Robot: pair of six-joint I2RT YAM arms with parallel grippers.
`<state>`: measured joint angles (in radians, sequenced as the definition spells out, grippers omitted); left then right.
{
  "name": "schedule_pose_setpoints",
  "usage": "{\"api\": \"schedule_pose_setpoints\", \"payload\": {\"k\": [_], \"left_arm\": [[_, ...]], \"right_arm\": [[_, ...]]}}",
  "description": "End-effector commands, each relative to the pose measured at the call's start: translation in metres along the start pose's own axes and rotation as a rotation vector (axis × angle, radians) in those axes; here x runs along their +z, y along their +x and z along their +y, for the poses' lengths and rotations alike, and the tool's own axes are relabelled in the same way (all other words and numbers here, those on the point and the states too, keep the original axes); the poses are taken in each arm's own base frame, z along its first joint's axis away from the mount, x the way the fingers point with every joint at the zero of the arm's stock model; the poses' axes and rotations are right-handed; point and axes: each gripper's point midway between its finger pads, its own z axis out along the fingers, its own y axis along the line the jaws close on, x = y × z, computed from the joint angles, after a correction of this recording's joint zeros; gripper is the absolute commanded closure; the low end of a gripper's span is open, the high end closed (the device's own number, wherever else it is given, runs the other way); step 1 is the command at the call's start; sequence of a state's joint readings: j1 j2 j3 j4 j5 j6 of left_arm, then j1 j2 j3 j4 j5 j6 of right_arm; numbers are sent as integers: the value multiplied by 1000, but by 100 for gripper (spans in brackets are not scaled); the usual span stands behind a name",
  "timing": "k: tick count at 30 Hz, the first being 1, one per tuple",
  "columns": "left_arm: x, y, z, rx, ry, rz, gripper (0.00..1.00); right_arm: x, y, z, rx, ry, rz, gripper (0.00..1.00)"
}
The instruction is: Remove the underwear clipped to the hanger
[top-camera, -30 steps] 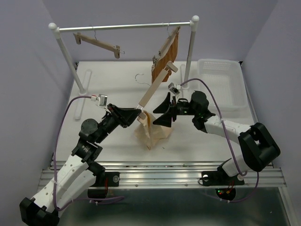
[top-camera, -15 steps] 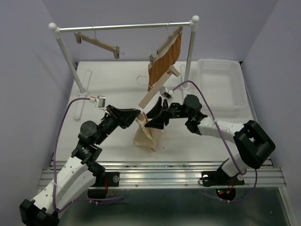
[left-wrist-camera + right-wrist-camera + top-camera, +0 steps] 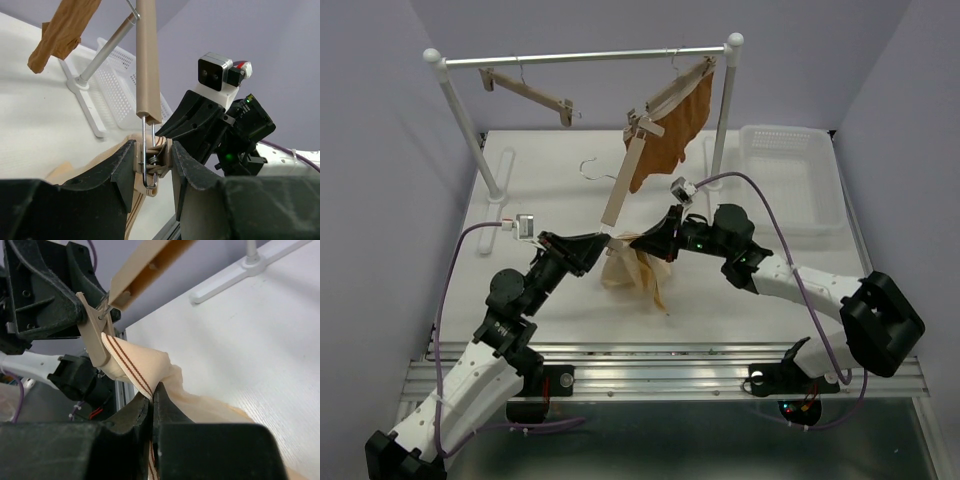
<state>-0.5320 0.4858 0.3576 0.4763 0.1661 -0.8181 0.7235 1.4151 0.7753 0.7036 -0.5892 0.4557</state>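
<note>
The underwear (image 3: 632, 272) hangs in the air between the two arms, from the right gripper and by one striped corner from the lower clip (image 3: 92, 335) of the hanger (image 3: 622, 180). In the right wrist view this corner sits inside the clip, so I judge the garment is not yet free. The right gripper (image 3: 152, 396) is closed tight on the striped edge just below the clip, with the cloth pinched between its fingers. The left gripper (image 3: 152, 167) is closed from both sides on the same clip, at its wire spring; it seems to squeeze the clip, but I cannot tell whether the clip mouth is open. The two grippers are almost touching here.

From this end the wooden bar goes up and away, tilted, toward the rail (image 3: 585, 57); its far end carries no pale cloth, so I think that clip is already released. What is left, in my judgement, is to open the lower clip, pull the corner out and let the garment drop.

Farther back, an orange-brown garment (image 3: 670, 135) hangs on its own hanger from the rail; a bare hanger (image 3: 530, 93) hangs to the left; a white basket (image 3: 795, 175) stands at the right.
</note>
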Motion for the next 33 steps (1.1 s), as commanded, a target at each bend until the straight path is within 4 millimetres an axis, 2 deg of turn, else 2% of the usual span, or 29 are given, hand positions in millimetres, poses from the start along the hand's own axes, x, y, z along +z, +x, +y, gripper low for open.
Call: {"api": "schedule_pose_setpoints", "payload": {"k": [1,6,13,17,18,19,20,21,22,23,25,26,27,28,29,33], "left_arm": [[-8,-37,-33,-4,116,-160,100],[-11,-39,-24,-23,74,-181,100],[-8,-35,-18,-20,40,-159,100],[-7,-34,-17,-8,39,-151,100],[-7,-34,-14,-15,21,-152,100],[-7,-34,-14,-12,19,-155,100],[-8,-35,-12,-18,11,-160,100],[-8,-35,-10,-16,3,-161,100],[-9,-35,-11,-6,6,-163,100],[-10,-36,-11,-6,2,-165,100],[-11,-38,-10,1,-10,-172,100],[-11,-39,-11,11,-8,-174,100],[-12,-40,-11,21,-12,-175,100],[-12,-42,-13,33,-8,-176,100],[-13,-43,-14,42,-8,-177,100],[-15,-51,-20,107,-29,-173,100]], "right_arm": [[-18,5,-38,5,244,-6,99],[-29,2,-49,35,349,-22,99],[-31,-4,-52,75,384,-12,99],[-47,-32,-66,63,501,-81,99],[-57,-50,-71,49,571,-121,99],[-62,-61,-72,44,613,-143,99],[-79,-78,-88,32,742,-200,99],[-94,-83,-94,29,820,-202,99],[-109,-106,-98,5,919,-265,99],[-114,-112,-98,-2,933,-264,99],[-145,-133,-110,-28,1067,-313,99],[-155,-145,-111,-48,1111,-326,99],[-163,-149,-115,-48,1140,-323,99],[-177,-159,-122,-47,1181,-348,99],[-183,-174,-122,-56,1190,-372,99],[-224,-198,-142,-82,1357,-412,99]]}}
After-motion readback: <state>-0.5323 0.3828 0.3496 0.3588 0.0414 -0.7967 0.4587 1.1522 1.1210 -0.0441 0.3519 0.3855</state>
